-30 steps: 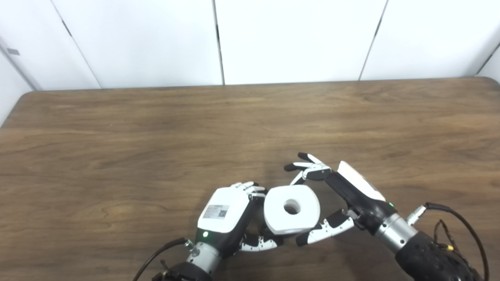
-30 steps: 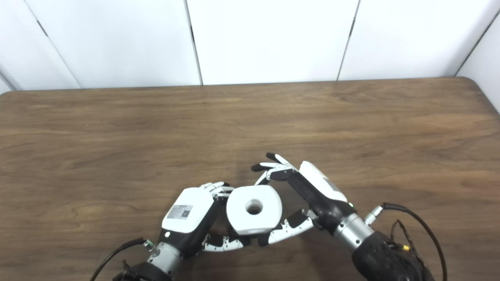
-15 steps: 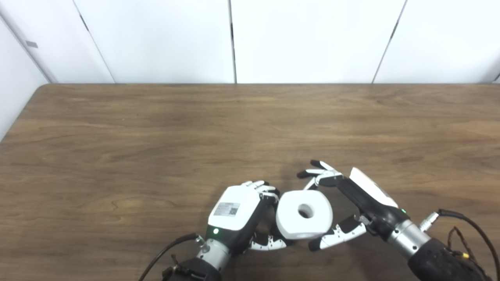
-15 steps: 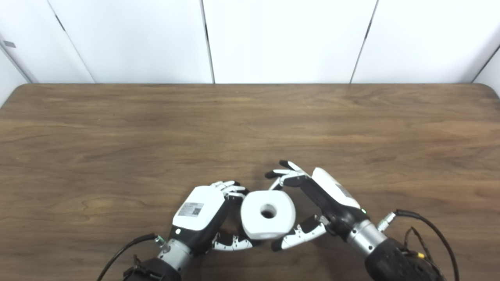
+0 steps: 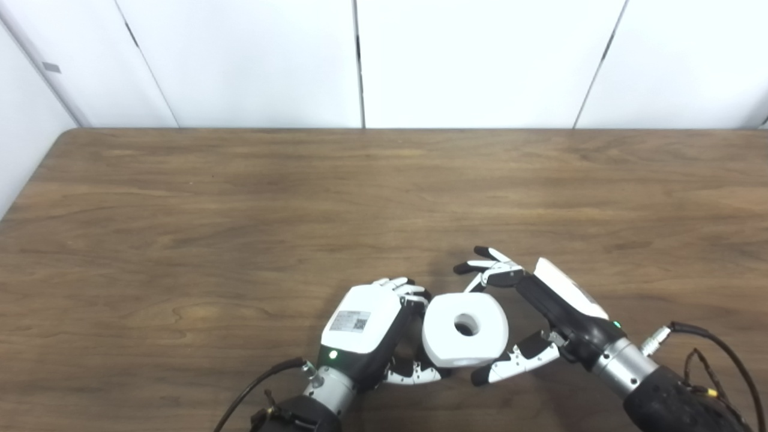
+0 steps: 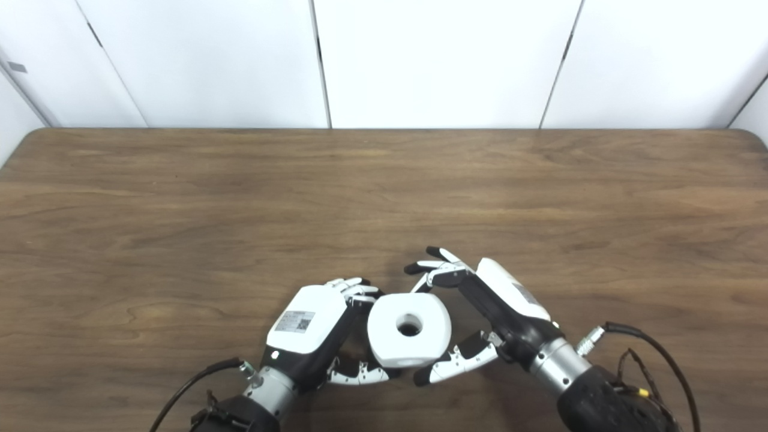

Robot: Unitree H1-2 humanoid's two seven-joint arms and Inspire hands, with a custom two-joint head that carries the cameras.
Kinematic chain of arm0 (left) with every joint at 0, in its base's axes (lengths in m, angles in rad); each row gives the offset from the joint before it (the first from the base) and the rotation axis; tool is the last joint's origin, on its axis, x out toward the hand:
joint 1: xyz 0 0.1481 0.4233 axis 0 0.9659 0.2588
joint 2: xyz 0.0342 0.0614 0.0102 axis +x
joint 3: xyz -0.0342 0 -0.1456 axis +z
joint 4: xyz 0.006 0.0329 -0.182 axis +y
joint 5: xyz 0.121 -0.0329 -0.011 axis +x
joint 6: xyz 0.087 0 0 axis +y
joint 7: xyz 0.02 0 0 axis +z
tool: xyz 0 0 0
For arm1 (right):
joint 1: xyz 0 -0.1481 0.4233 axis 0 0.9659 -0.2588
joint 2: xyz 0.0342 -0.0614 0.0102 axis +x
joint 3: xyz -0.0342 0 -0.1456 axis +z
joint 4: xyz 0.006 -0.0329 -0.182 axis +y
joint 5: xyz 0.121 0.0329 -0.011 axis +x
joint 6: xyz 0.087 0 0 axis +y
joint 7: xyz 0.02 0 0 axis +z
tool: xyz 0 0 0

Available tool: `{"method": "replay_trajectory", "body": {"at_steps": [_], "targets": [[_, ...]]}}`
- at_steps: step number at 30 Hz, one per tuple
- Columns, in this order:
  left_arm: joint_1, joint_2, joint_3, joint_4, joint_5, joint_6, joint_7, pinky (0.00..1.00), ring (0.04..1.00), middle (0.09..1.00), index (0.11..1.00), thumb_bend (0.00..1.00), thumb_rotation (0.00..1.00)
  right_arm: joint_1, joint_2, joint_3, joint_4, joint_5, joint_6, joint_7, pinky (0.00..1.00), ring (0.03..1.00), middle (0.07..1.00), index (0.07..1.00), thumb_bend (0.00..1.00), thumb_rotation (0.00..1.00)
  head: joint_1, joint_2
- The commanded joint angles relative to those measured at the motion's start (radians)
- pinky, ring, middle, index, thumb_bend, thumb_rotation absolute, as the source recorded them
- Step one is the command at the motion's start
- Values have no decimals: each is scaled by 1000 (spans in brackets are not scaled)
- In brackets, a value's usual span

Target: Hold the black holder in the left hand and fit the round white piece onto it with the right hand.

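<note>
The round white piece (image 5: 465, 329) with a centre hole faces up, low at the middle of the wooden table (image 5: 240, 210). My left hand (image 5: 360, 321) is curled against its left side, fingers wrapped under it. The black holder is hidden beneath the white piece and inside that hand; only dark bits show there. My right hand (image 5: 543, 303) is open on the right side of the piece. Its fingertips (image 5: 480, 267) are spread past the piece's far edge, and its thumb (image 5: 516, 360) lies by the near right edge. The piece also shows in the right eye view (image 6: 409, 329).
White wall panels (image 5: 360, 60) stand behind the table's far edge. A black cable (image 5: 720, 345) loops from my right wrist at the bottom right, and another cable (image 5: 258, 384) trails from my left wrist.
The camera shifted a second ago, moving the whole picture. Both hands and the white piece keep the same pose relative to each other.
</note>
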Motion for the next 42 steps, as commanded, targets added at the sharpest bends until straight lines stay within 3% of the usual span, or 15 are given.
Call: {"method": "replay_trajectory", "body": {"at_steps": [1,11,13,14,17,24,29,42], "targets": [[20,2,-15,18,0,13,-56,853,873,796,488,519,62,-9,6,6,-4,0,-29,-6,874,980,842,483,522,141,1,1],[22,8,-14,16,-8,12,-59,855,873,797,488,519,62,-9,-2,18,-13,-43,-21,-2,856,984,858,494,523,153,-12,1],[22,10,-14,15,-9,10,-59,855,873,796,488,519,61,-9,-2,19,-16,-48,-17,-1,851,986,869,658,762,251,-13,1],[22,11,-14,15,-6,10,-59,855,873,796,488,519,61,-8,-2,19,-17,-48,-12,2,850,986,870,682,794,265,-13,1],[20,13,-17,16,9,15,-70,854,874,797,488,519,62,0,4,20,-19,-48,4,9,855,991,889,783,850,286,-13,1],[18,8,-22,9,49,28,-106,848,867,794,488,520,62,12,8,19,-14,-29,12,16,898,1000,908,888,934,388,-14,-5],[17,5,-20,7,56,32,-121,847,866,792,488,520,61,5,4,28,-11,-39,14,25,889,1000,912,905,993,437,-13,-3],[8,10,-10,22,53,28,-130,842,863,788,487,521,61,-10,-3,23,6,-13,16,38,909,1000,914,887,998,450,-21,-11]]}}
